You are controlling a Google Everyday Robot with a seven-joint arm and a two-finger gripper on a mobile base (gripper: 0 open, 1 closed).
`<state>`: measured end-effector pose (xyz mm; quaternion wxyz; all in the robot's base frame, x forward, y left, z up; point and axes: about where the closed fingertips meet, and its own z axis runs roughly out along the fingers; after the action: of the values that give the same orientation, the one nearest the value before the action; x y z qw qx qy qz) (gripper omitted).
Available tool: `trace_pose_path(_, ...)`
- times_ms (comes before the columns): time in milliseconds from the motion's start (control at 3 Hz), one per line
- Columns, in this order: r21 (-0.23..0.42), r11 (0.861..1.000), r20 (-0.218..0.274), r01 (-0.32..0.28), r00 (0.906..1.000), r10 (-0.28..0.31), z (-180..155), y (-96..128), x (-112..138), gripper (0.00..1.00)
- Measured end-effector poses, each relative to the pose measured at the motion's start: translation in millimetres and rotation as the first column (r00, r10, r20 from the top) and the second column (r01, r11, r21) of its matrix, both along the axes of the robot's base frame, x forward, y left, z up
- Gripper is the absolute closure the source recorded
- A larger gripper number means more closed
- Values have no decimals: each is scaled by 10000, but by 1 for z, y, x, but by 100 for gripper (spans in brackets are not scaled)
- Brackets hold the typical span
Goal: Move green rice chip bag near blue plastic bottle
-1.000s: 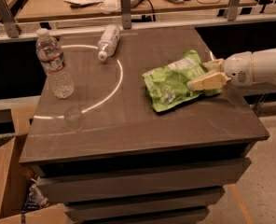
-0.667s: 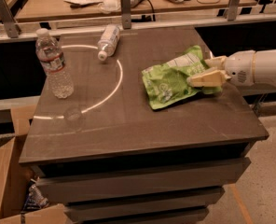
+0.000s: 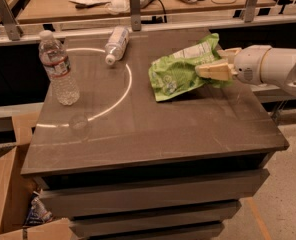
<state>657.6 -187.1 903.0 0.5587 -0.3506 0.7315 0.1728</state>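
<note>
With the claw [image 3: 211,72] clamped on the right edge of the green chip bag [image 3: 174,75], held that edge raised, the bag's left end low and seemingly resting on the table [image 3: 163,129]. Reached in from the right on a white arm [image 3: 273,66], over the far right part of the tabletop.

Showed the small bottle [image 3: 116,44] with a white cap and pale label lying on its side near the far edge, left of the bag and well apart from it. Showed also a taller bottle [image 3: 58,69] with a red-and-white label, upright near the left edge.

Judged the step in hand as the carry: bag gripped, not yet near the small bottle. Called next for a sweep farther back and a little leftward, staying right of the white arc [image 3: 124,86] marked on the table. Needed care not to nudge a lying bottle likely to roll. Called then for lowering the bag just beside that bottle and opening the claw.
</note>
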Motion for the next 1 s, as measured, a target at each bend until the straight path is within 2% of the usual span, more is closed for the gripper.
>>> trace_pose_path(333, 62, 9948, 578, 1021, 9931, -1023, 13, 3, 22, 100)
trace_pose_path(667, 203, 9857, 968, 1676, 9809, -1687, 23, 11, 45, 100)
trace_pose_path(1000, 358, 9789, 1150, 2012, 9722, -2040, 26, 18, 67, 100)
